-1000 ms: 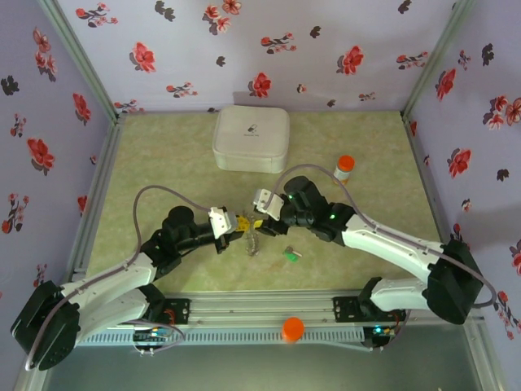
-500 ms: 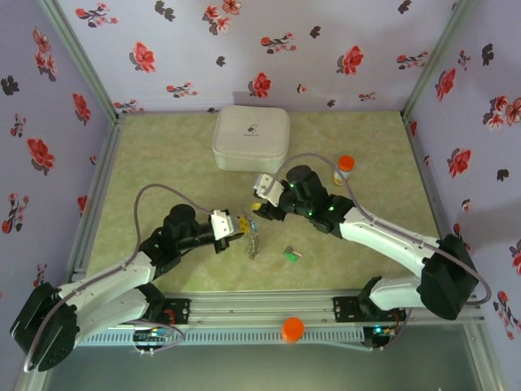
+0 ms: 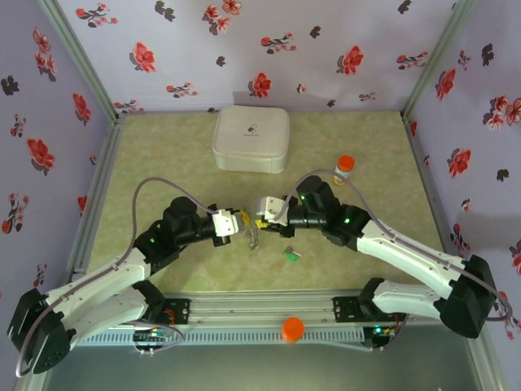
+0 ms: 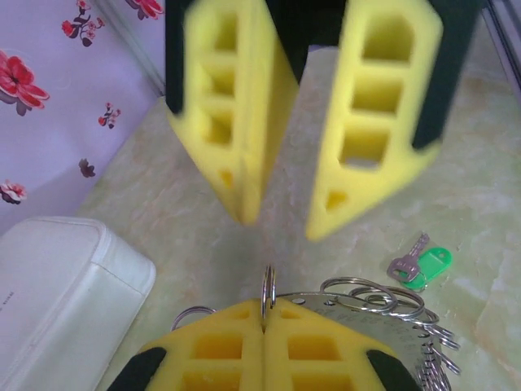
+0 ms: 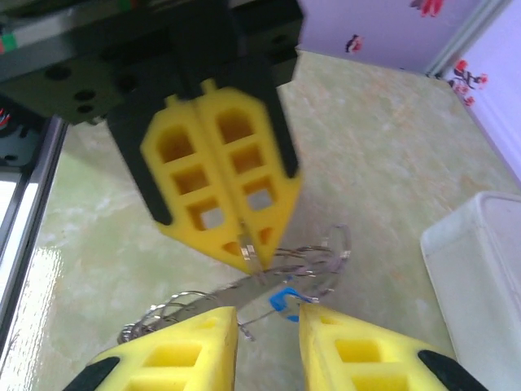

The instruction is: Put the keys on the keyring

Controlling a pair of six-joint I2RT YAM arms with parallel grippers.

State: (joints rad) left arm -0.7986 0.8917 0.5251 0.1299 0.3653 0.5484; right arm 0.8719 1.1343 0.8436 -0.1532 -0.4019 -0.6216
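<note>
Your left gripper (image 4: 264, 303) is pinched shut on one thin silver loop of the keyring (image 4: 366, 297), a toothed grey band strung with small rings, near the middle of the table (image 3: 163, 163). Your right gripper (image 5: 267, 314) stands narrowly parted, with the blue key (image 5: 282, 300) just beyond its tips. The green key (image 4: 422, 265) lies flat on the table nearby.
</note>
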